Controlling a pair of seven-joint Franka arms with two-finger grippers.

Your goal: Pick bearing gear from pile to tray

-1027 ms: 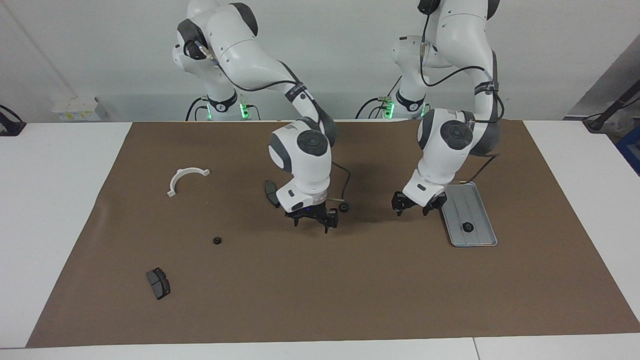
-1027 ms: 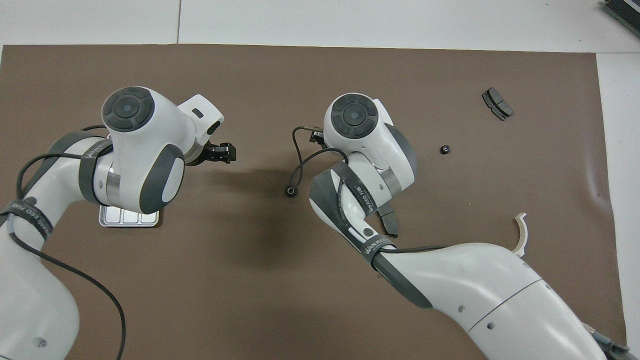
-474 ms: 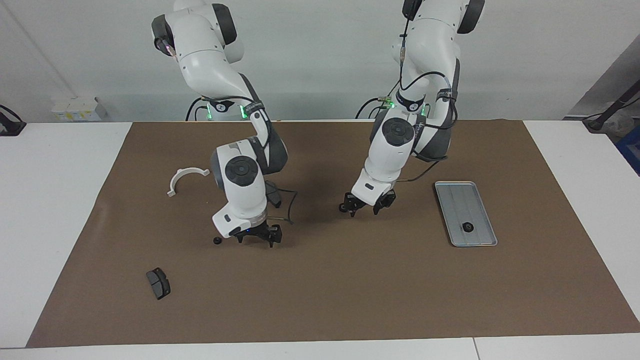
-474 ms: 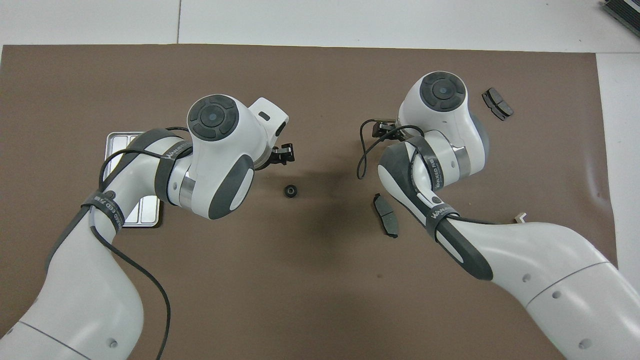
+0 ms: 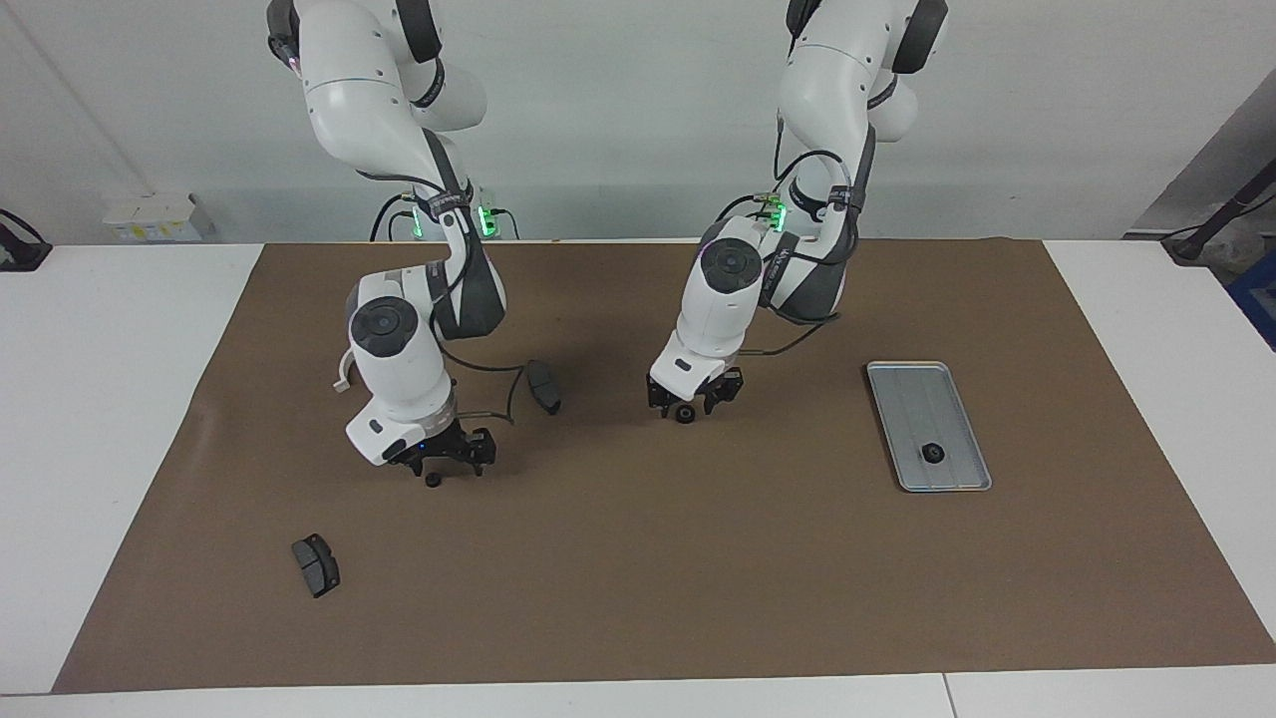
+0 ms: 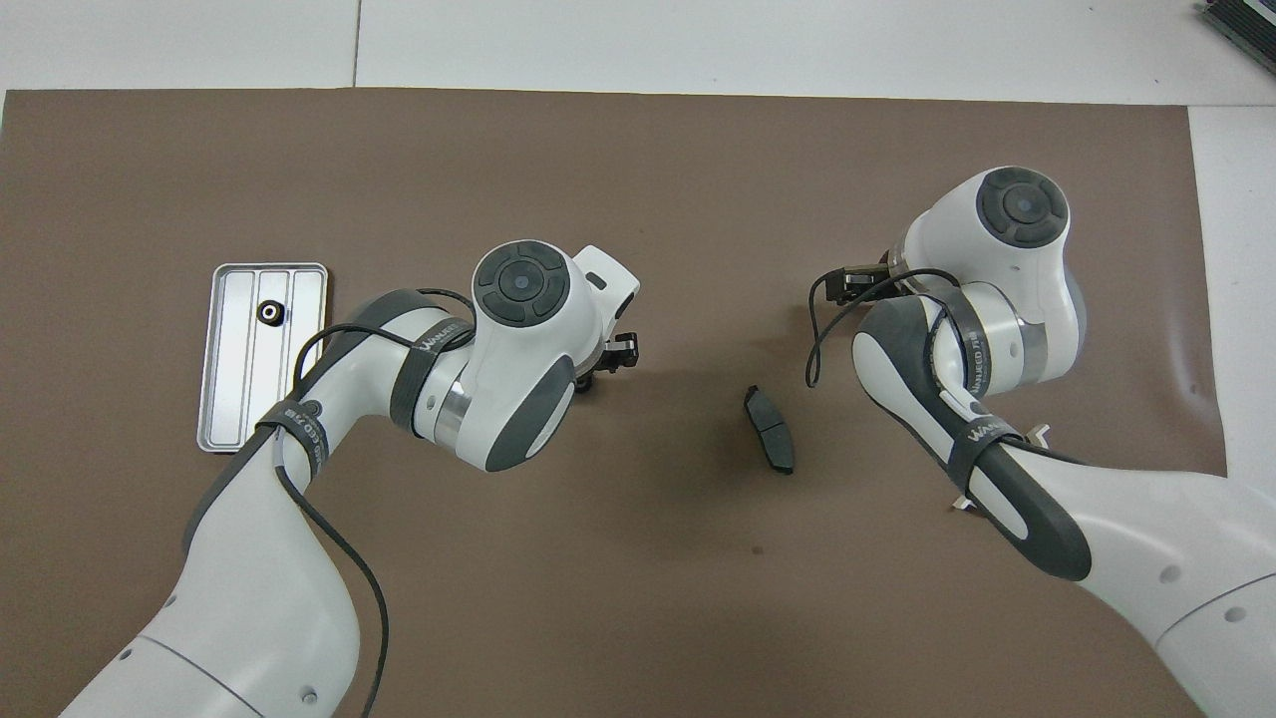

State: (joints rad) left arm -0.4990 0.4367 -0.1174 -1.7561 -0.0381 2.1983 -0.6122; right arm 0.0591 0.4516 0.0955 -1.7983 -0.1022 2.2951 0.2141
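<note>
White worktop [image 5: 100,399] covered by a brown mat [image 5: 698,578], with a pale wall at the top of the frame; items are listed from left to right across the facing view. At lower left, one dark brake pad [image 5: 315,564] lies alone on the mat. Higher up, at left of centre, the white half-ring bracket [image 5: 342,377] is partly hidden by the right arm. Below it, the right pincer [image 5: 449,467] hangs low with its fingers spread apart, directly over a small black gear [image 5: 433,480] that rests on the mat; contact cannot be judged. Just to the right and higher, a second brake pad [image 5: 543,386] lies near the frame's centre, beside a loop of cable. Right of centre, the left pincer [image 5: 690,403] points down with its fingers parted on either side of a second gear [image 5: 685,414]; whether they touch it cannot be told. At right of the frame, well apart from both pincers, the silver tray [image 5: 947,399] lies flat, and a third gear [image 5: 933,453] sits in its lower half.
</note>
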